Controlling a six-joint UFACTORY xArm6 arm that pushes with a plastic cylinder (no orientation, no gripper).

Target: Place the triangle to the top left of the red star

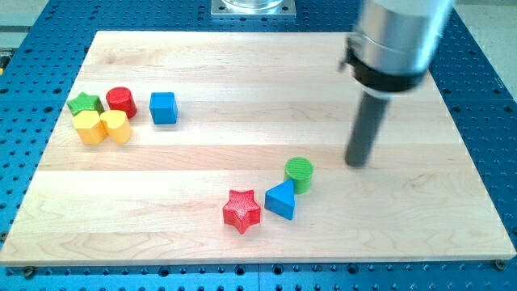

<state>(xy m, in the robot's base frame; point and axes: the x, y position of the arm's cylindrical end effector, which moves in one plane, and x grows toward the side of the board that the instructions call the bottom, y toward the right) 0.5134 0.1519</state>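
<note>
A blue triangle (281,199) lies near the view's bottom centre, just right of the red star (241,210) and touching or nearly touching it. A green cylinder (299,172) stands right above the triangle's upper right side. My tip (356,164) rests on the board to the right of the green cylinder, apart from it, and up and to the right of the triangle.
At the view's left sits a cluster: a green star (85,103), a red cylinder (121,100), and two yellow blocks (89,127) (116,126). A blue cube (163,107) stands just right of them. The wooden board (242,73) lies on a blue perforated table.
</note>
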